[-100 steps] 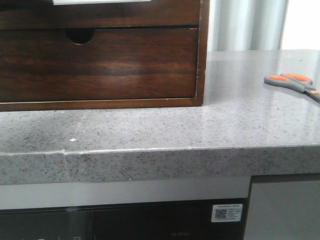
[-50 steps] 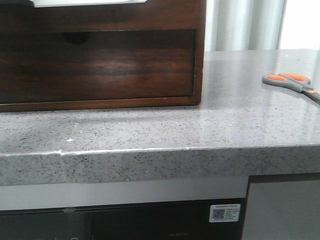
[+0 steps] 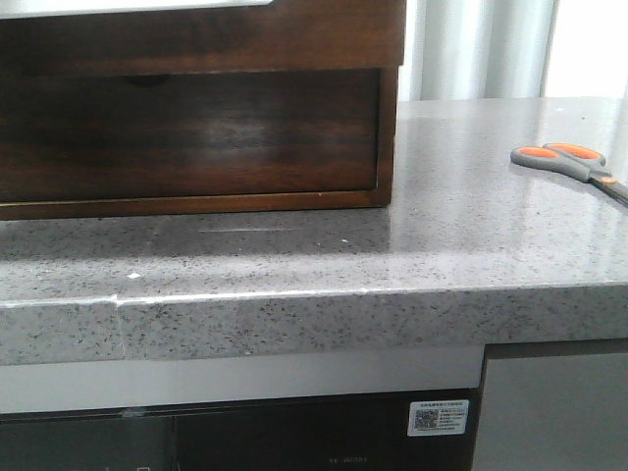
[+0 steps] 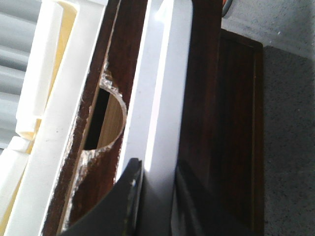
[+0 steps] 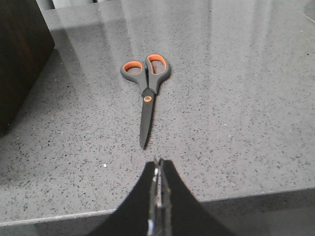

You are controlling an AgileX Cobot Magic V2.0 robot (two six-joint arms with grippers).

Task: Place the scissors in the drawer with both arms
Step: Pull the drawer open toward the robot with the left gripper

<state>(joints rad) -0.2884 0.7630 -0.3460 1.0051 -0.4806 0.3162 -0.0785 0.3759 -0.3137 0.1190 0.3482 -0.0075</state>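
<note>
Right gripper [image 5: 157, 169]: its two black fingers were pressed together, nothing between them, tips just short of the blade tips of the scissors and apart from them.
Left gripper [image 4: 157, 172]: its fingers stood a little apart, one on each side of a pale strip of the cabinet's upper drawer; whether they pinched it I cannot tell.
Countertop [image 3: 392, 255]: grey speckled stone with a thick front edge, glossy enough to carry reflections; it bore the cabinet on the left and the scissors on the right.
Room: pale curtains [image 3: 471, 49] hung behind the counter; below the stone edge sat dark cupboard fronts with a small white label [image 3: 438, 417].
Cabinet [image 3: 196, 108]: dark brown glossy wood, standing on the counter's left part.
Drawer [image 4: 231, 123]: seen from the left wrist as a long dark wooden band beside the pale strip.
Half-round notch [image 4: 106, 120]: cut in a neighbouring wood front, with rough pale edges.
Scissors [image 5: 146, 91]: lay flat on the stone, blades closed, grey loops with orange lining farthest from the right gripper, well apart from the cabinet.
</note>
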